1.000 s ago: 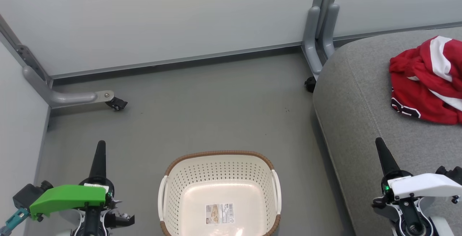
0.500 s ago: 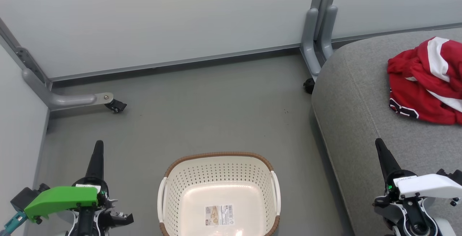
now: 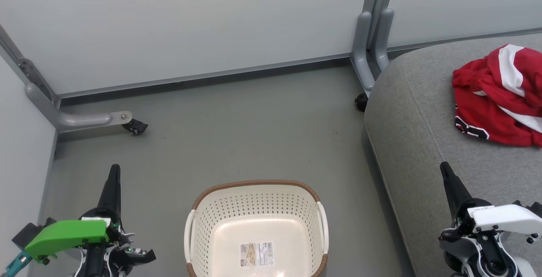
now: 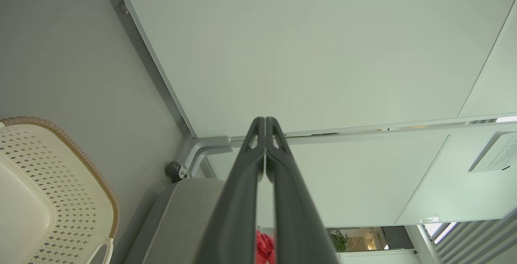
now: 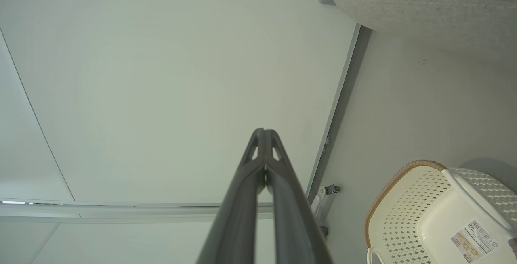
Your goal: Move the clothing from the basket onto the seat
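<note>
View from a robot's head down onto a grey floor point(image 3: 237, 120), pale wall panels point(image 3: 190, 23) behind. A cream perforated basket point(image 3: 254, 205) with a brown rim point(image 3: 254, 182) stands on the floor at bottom centre; inside it no cloth can be seen, only a barcode sticker point(image 3: 256, 255), though the frame cuts off its near edge. To the right is the seat point(image 3: 415, 112), a big grey cushion with a rounded corner and a stitched seam. On it, well apart from the basket, lies the clothing point(image 3: 495, 99): a crumpled bright red heap with white stripes and a black-and-white mark at its lower left, its right side running out of frame.

The left pincer point(image 3: 113, 175) points up at lower left over the floor, beside the basket but not touching it; the right pincer point(image 3: 448, 175) points up at lower right over the seat's front, short of the clothing. Each is pressed fully together and holds nothing; the wrist views show the fingers point(image 4: 238, 191) meeting tip to tip.

The transfer looks finished, so the step in hand is probably a last check. To do it well, look over the whole basket base, hidden near edge included; keep both arms off the heap, since loose cloth would likely drag toward the seat's edge if snagged.
</note>
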You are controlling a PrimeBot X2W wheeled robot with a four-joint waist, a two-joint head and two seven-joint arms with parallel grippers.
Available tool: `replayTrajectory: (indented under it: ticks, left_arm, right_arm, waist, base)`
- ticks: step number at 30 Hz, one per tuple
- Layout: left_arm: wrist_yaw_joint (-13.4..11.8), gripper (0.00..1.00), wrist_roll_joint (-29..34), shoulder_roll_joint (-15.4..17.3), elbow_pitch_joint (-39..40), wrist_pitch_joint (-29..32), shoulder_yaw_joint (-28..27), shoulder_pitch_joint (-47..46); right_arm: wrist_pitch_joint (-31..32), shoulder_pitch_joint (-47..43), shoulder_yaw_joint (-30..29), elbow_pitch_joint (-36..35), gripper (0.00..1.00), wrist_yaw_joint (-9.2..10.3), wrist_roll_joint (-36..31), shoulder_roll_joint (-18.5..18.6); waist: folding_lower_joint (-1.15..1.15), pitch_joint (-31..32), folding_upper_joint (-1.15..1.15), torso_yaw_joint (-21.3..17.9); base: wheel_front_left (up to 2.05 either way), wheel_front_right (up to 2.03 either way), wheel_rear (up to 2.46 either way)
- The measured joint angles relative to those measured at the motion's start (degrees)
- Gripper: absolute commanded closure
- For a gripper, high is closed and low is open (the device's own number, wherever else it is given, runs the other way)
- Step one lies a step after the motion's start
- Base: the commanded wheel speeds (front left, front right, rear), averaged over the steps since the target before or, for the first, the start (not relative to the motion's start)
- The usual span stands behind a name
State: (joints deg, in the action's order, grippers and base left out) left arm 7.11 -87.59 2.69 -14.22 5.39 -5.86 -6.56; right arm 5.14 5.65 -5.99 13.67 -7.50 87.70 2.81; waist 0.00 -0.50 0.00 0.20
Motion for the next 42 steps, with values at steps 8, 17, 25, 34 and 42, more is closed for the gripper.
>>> replayTrajectory:
  ticks: [8,17,25,34,42]
  left_arm:
    - [0.16,1.00,-3.10,0.01,0.03,0.69,-0.43,0.01]
    - [0.20,1.00,-4.72,0.01,0.07,1.11,-0.66,0.01]
    - [0.21,1.00,-4.72,0.01,0.08,1.11,-0.66,0.01]
    - [0.21,1.00,-4.74,0.01,0.08,1.12,-0.66,0.01]
    - [0.21,1.00,-4.74,0.01,0.09,1.12,-0.66,0.01]
  right_arm:
    - [0.90,0.20,-0.22,0.21,1.00,0.00,3.11,0.03]
    - [1.40,0.26,-0.33,0.31,1.00,0.00,4.69,0.03]
    - [1.40,0.27,-0.35,0.31,1.00,0.00,4.69,0.03]
    - [1.40,0.27,-0.37,0.32,1.00,0.00,4.69,0.03]
    - [1.40,0.28,-0.40,0.32,1.00,0.00,4.69,0.02]
  waist:
    - [0.00,0.22,0.00,-0.14]
    - [0.00,0.33,0.00,-0.20]
    - [0.00,0.33,0.00,-0.20]
    - [0.00,0.33,0.00,-0.20]
    - [0.00,0.33,0.00,-0.20]
  base:
    - [0.00,0.00,0.00]
    - [0.00,0.00,0.00]
    - [0.00,0.00,0.00]
    - [0.00,0.00,0.00]
    - [0.00,0.00,0.00]
